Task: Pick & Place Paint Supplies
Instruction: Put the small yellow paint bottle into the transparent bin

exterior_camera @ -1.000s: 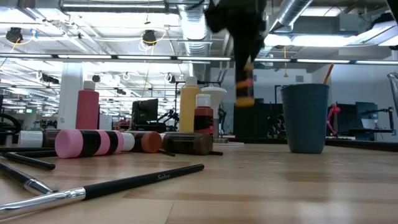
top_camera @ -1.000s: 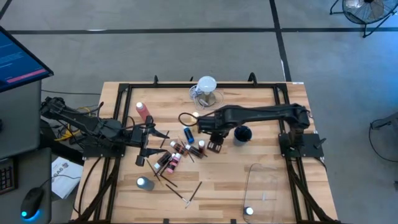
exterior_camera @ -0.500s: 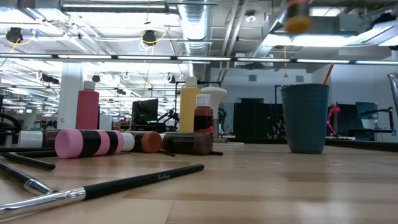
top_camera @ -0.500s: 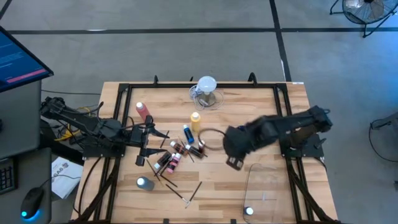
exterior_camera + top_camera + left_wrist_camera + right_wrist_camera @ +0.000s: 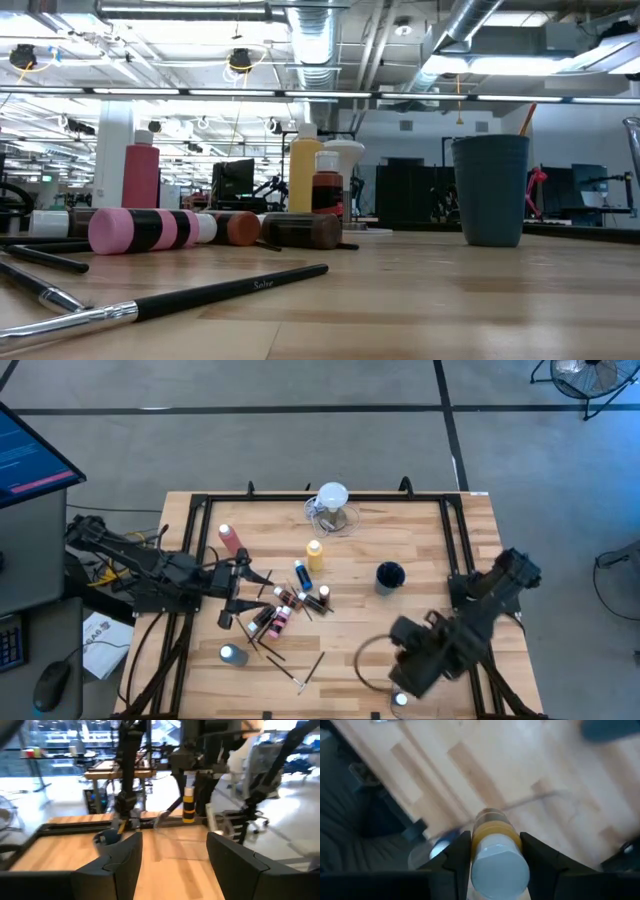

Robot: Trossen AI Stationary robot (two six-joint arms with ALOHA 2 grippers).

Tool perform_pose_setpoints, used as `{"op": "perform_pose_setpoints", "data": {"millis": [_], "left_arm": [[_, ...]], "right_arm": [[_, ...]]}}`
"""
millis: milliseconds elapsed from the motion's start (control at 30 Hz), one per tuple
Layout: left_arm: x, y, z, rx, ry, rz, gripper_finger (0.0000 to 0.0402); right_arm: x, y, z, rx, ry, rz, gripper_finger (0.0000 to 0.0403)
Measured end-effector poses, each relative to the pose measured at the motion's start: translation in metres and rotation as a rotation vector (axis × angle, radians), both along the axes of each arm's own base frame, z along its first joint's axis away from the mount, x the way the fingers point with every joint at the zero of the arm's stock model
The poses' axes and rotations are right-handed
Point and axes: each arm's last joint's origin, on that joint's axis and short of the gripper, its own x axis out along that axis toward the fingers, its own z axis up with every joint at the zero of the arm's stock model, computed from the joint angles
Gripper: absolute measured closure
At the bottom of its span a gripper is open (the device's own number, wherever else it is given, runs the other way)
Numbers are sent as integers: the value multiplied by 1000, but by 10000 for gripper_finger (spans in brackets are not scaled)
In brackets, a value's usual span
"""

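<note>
grey concrete floor [image 5: 300,440] with dark lines surrounds the wooden table [image 5: 420,550]; a fan [image 5: 585,375] stands in one corner, ceiling ducts [image 5: 320,40] run overhead.

- Left gripper [image 5: 172,852] fills the lower edge, its two dark fingers [image 5: 115,865] standing apart with bare wooden table [image 5: 170,880] showing between them.
- Across the table, the right arm [image 5: 200,750] hangs down, holding a small paint bottle [image 5: 188,806] upright: white cap, yellow and dark bands.
- A dark cup [image 5: 106,838] sits on the far side, near the black frame rail [image 5: 75,825].
- Blurred room behind, with desks and frames.
</note>
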Motion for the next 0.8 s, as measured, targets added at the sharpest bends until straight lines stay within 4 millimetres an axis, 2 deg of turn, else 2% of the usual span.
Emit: {"op": "perform_pose_setpoints", "data": {"millis": [133,433,667,800], "left_arm": [[5,-9,-2,-5,-4,-32,192],[5,-15,1,27,-54,-60,192],[2,-13,5,82,-97,-55,192],[1,-11,9,87,-129,-43,192]], "right_arm": [[-12,26,-15,4,54,-50,272],[-34,65,-34,82,169,-150,272],[-45,78,-35,108,116,-195,272],[-39,85,-49,75,121,-203,272]]}}
